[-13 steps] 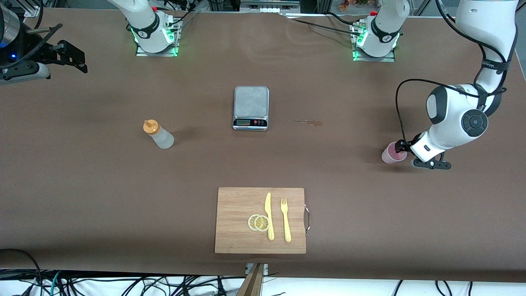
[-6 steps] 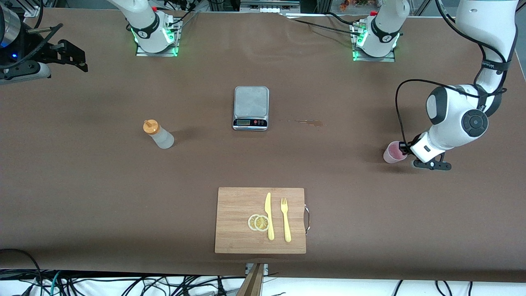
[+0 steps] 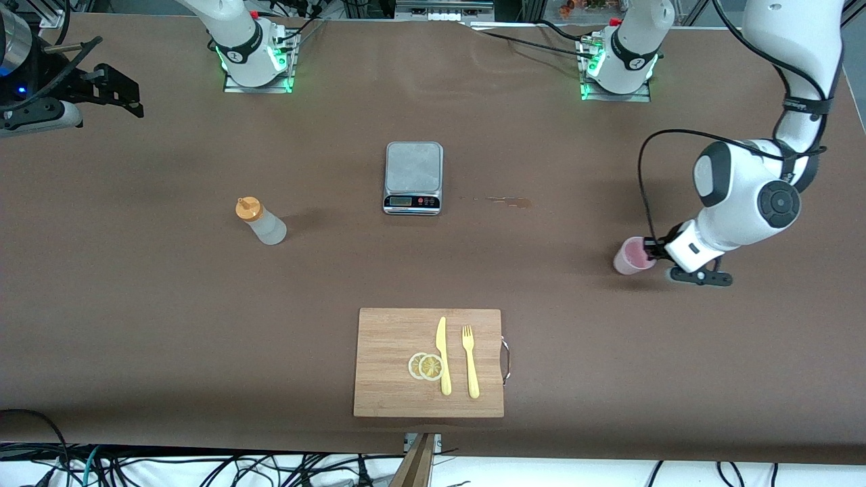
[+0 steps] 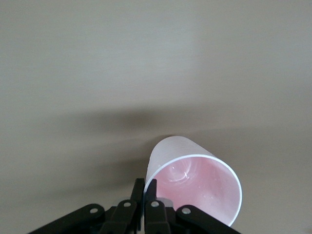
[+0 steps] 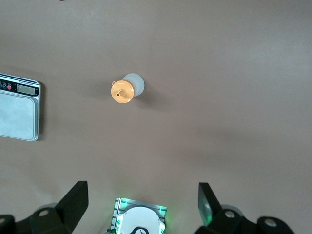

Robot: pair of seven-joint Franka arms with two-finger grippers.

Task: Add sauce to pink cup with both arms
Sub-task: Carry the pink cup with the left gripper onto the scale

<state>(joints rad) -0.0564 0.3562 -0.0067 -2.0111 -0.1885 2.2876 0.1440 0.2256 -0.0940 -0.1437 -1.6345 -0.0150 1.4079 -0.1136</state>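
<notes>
The left gripper [image 3: 648, 251] is low over the table at the left arm's end, clenched on the rim of the pink cup [image 3: 629, 257]. In the left wrist view its two black fingers [image 4: 145, 192] are pinched together on the cup's [image 4: 195, 187] wall, one inside and one outside. The cup is a pale, frosted pink tumbler with a thin white rim, slightly tapered, no handle, and it leans a little; I can't tell whether its base rests on the table [image 3: 541, 284]. It sits at about four o'clock from the scale [image 3: 413, 177], well apart from it.

The sauce bottle [image 3: 260, 221] stands upright toward the right arm's end, at roughly eight o'clock from the scale: a cloudy white squeeze bottle with an orange nozzle cap, nothing touching it. From the right wrist view it [image 5: 127, 88] shows as an orange disc over a pale round body.

The right gripper [image 3: 108, 88] waits high up at its end of the table, fingers spread wide and empty.

A cutting board [image 3: 392, 365] lies at six o'clock from the scale.
</notes>
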